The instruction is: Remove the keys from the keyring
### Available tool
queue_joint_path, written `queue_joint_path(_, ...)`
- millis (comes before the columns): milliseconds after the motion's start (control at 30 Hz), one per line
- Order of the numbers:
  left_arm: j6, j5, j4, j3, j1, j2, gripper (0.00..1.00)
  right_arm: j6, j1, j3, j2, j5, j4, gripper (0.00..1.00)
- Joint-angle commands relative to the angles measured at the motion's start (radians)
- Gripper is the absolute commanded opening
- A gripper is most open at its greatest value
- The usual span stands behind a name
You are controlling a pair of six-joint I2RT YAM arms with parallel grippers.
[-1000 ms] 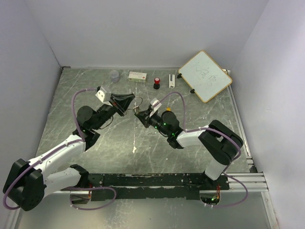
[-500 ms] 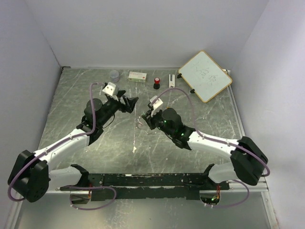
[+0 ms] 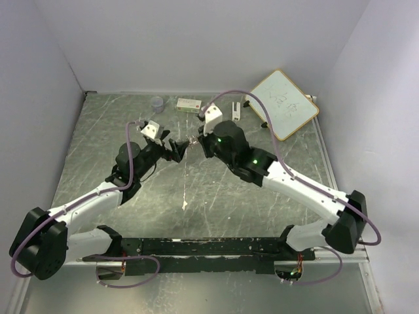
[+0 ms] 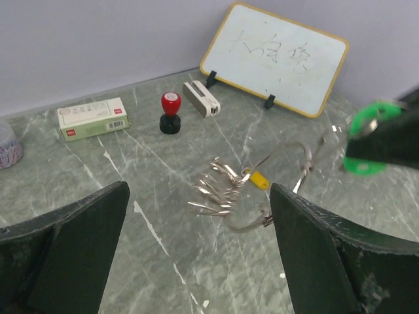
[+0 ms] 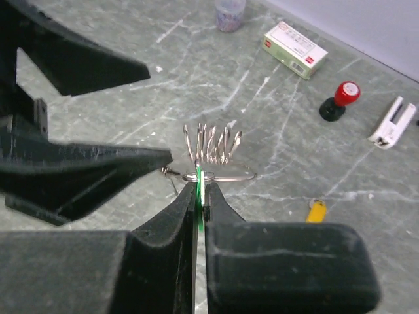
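My right gripper (image 5: 200, 186) is shut on the green key (image 5: 198, 190), whose head shows edge-on between the fingers. The thin silvery keyring (image 5: 219, 176) hangs from that key just past the fingertips, with several silvery keys (image 5: 211, 142) fanned out beyond it. A yellow tag (image 5: 316, 210) shows off to the right of the ring. My left gripper (image 4: 200, 196) stands wide open facing the keyring (image 4: 298, 167), with nothing between its fingers. One left finger tip (image 5: 163, 156) is close beside the ring. From above, the two grippers (image 3: 178, 147) (image 3: 198, 140) meet at mid-table.
A whiteboard (image 3: 281, 103) leans at the back right. Along the back edge stand a clear cup (image 3: 157, 103), a white and green box (image 3: 188, 104), a red-and-black stamp (image 4: 170, 112) and a small white block (image 3: 236, 110). Purple cables loop over both arms.
My left gripper has gone from shut to wide open. The right arm has stretched out toward the back, carrying the ring with it, and the left gripper now sits just left of it.
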Motion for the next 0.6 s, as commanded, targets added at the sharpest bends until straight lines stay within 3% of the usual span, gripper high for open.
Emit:
queue_joint_path(0,0.033,0.084,0.115,-0.040,0.006,-0.025,0.98,0.039,0.024,0.207,0.114,0.084,-0.357,0.00)
queue_joint_path(200,0.056,0.136,0.214,-0.094,0.008,-0.042,0.91,0.073,0.057,0.362,0.157,0.143,-0.568,0.00)
queue_joint_path(333,0.055,0.174,0.344,-0.135,0.008,-0.032,1.00,0.065,0.069,0.377,0.123,0.135,-0.574,0.00)
queue_joint_path(567,0.000,0.276,0.539,-0.151,0.009,0.042,0.99,0.056,0.077,0.388,0.120,0.127,-0.582,0.00)
